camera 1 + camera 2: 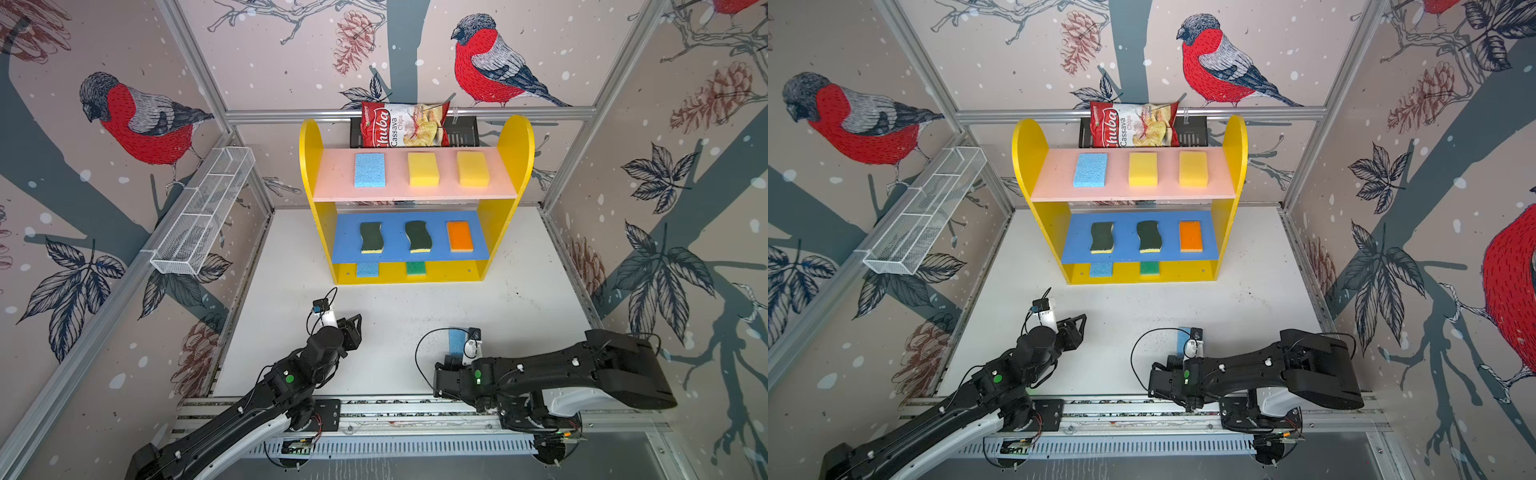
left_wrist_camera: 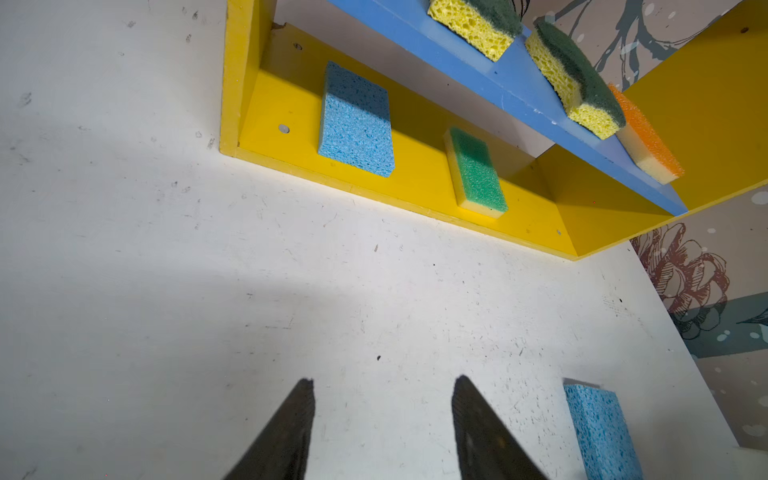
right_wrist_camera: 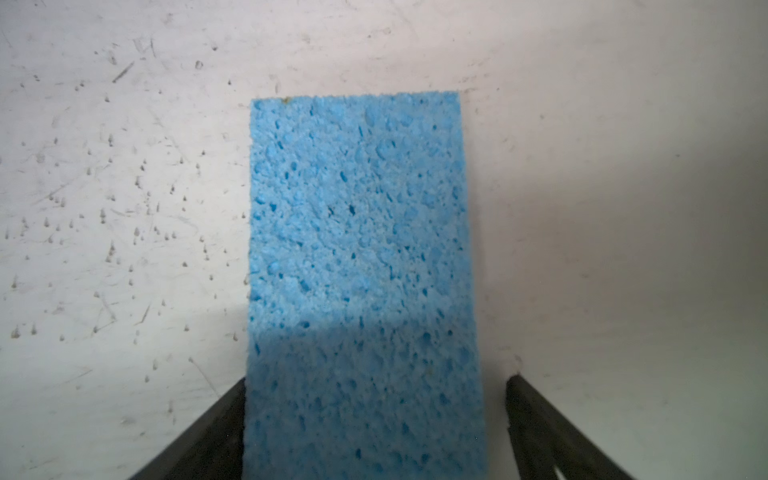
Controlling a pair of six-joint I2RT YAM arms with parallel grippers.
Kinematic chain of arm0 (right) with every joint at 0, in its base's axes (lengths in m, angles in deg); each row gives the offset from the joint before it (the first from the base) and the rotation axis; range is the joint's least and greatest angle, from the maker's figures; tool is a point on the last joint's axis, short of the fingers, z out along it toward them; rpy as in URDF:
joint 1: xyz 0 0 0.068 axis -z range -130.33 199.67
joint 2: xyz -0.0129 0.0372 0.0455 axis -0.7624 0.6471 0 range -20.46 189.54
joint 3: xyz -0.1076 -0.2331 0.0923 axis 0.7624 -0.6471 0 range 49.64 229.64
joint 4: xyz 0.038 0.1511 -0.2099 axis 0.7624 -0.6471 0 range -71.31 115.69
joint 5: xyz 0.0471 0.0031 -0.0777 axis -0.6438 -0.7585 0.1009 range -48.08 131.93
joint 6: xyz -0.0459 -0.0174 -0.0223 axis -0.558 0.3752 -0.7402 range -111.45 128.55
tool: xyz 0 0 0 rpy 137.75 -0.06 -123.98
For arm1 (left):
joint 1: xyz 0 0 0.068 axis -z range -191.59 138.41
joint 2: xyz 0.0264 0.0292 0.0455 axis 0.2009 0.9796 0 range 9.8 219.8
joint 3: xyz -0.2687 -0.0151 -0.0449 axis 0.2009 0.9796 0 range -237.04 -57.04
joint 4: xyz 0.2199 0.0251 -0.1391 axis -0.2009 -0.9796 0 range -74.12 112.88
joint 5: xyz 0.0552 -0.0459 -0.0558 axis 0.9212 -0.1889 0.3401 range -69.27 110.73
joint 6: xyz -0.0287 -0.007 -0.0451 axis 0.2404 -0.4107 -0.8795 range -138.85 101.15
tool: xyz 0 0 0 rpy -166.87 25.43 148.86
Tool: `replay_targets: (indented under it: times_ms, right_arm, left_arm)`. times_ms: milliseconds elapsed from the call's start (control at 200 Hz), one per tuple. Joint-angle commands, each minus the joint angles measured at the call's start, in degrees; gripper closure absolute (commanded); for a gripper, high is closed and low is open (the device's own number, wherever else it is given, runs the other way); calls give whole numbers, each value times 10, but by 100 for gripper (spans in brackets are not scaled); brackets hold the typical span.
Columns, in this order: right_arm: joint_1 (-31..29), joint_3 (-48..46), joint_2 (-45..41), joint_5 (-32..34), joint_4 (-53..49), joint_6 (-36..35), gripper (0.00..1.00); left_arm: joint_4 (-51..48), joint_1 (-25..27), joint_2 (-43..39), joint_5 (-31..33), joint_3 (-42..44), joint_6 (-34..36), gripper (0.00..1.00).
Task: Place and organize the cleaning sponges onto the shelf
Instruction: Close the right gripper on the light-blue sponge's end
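Locate the loose light blue sponge point(image 3: 361, 249) lying flat on the worktop point(image 1: 395, 316), near the front edge and well apart from the shelf point(image 1: 311, 166). Note the right gripper point(image 3: 376, 380) spread astride it: one finger point(image 3: 208, 436) against or just beside a long edge, a clear gap at the other side, no pinch yet. Note the left gripper point(image 2: 384, 379) spread and empty over bare worktop. Count eight sponges on the shelf: a light blue one point(image 1: 370, 170) and a yellow pair point(image 1: 424, 169) on the pink top board point(image 1: 336, 187). Find a dark-green wavy pair point(image 1: 371, 237) and an orange one point(image 1: 460, 236) on the blue middle board point(image 1: 349, 249). Find another light blue one point(image 1: 367, 269) and a bright green one point(image 1: 416, 268) on the yellow base point(image 1: 453, 272), right end vacant. Guard against off-centre closing, likely to shove or twist the sponge. Avoid over-squeezing the soft foam, likely to buckle it out of the grip. Allow for low clearance under the middle board, likely to snag the sponge or nudge the bright green one.
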Motion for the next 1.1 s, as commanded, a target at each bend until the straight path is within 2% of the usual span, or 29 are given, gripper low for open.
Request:
replay_targets:
  times_ms: [0, 160, 665, 901, 1096]
  right_arm:
    - [-6, 4, 11, -49, -10, -15, 9]
    - [-5, -3, 9, -49, 12, -27, 12]
    - [21, -20, 10, -62, 17, -31, 12]
    - [26, -20, 15, -73, 24, -44, 16]
    - [20, -17, 32, -90, 21, -55, 26]
  left_arm:
    - [12, 0, 3, -2, 5, -11, 46]
    - [16, 0, 3, -7, 8, -20, 46]
    - [33, 0, -3, -20, 30, -31, 46]
    - [39, 0, 3, -29, 29, -32, 46]
    - [38, 0, -6, -38, 29, -36, 46]
